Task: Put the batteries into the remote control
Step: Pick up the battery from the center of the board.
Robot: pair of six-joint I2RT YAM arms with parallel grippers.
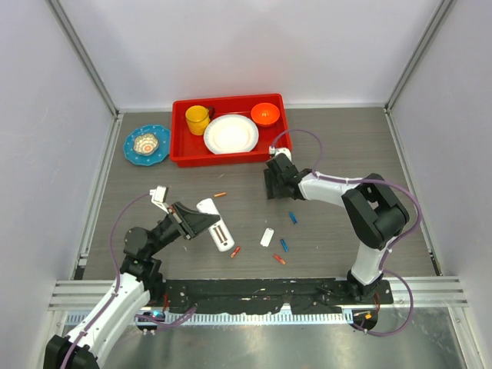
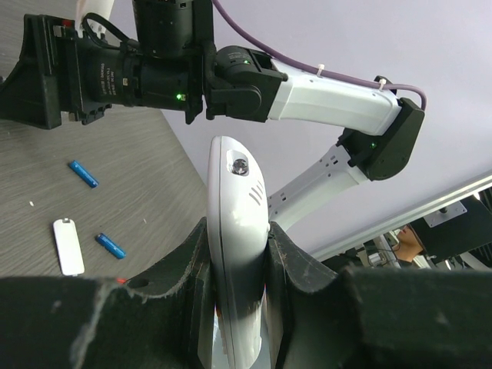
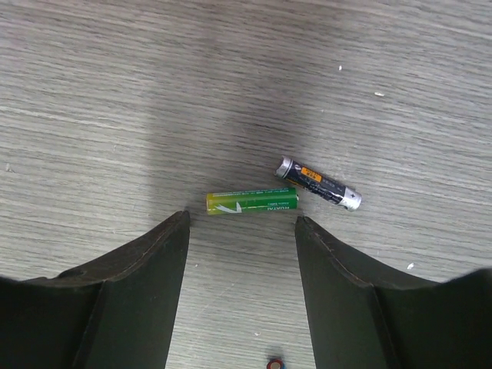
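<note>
My left gripper (image 1: 197, 222) (image 2: 237, 234) is shut on the white remote control (image 1: 217, 227) (image 2: 237, 231) and grips its front and back faces. It holds the remote tilted well above the table. My right gripper (image 1: 274, 187) (image 3: 242, 221) is open, low over the table. A green battery (image 3: 252, 202) and a dark battery with an orange label (image 3: 319, 183) lie just ahead of its fingertips; the top view hides both. Blue batteries (image 1: 292, 217) (image 1: 284, 245) (image 2: 83, 173) and orange-red batteries (image 1: 220, 194) (image 1: 235, 251) (image 1: 279, 259) lie loose on the table.
The small white cover piece (image 1: 267, 237) (image 2: 68, 246) lies right of the remote. A red tray (image 1: 231, 151) at the back holds a yellow cup (image 1: 197, 119), a white plate (image 1: 231, 134) and an orange bowl (image 1: 265, 114). A blue dish (image 1: 147, 144) sits left of the tray.
</note>
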